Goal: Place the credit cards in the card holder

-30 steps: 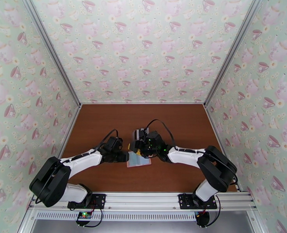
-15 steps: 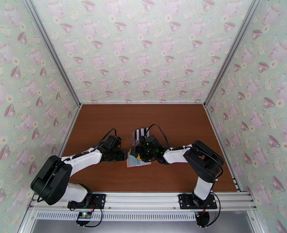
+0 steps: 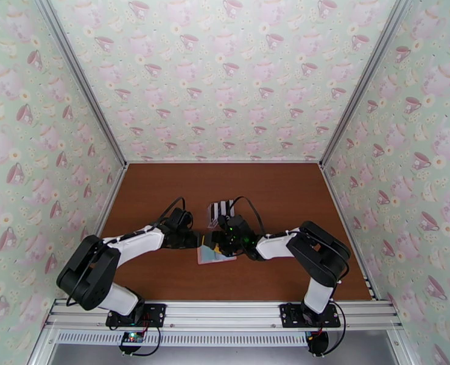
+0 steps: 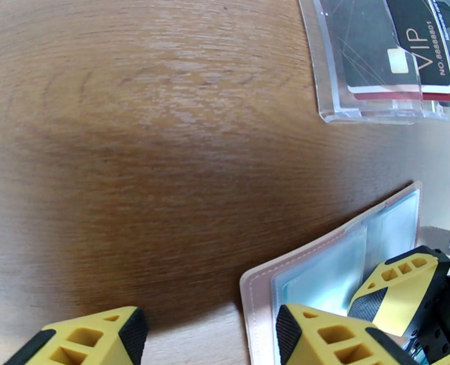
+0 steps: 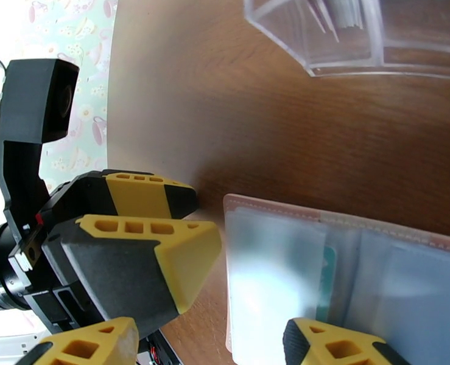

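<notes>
L gripper (image 4: pixel 206 326) & R gripper (image 5: pixel 209 339) spread over 1 open card holder (image 5: pixel 273 269); ahead, 1 rack (image 4: pixel 371 114) w/ 2+ credit cards (image 4: pixel 371 50), cut off.

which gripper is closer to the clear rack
Right. The right gripper is over the card holder close to the clear rack; the left gripper is at the holder's left edge, farther off.

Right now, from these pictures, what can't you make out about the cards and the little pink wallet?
- How many credit cards sit in the clear rack: left wrist view, top and right edges cut it; top view, too small.
- What the card holder holds: right wrist view, frosted pockets blur it.
- The card holder's far edge: top view, left gripper and right gripper cover it.
</notes>
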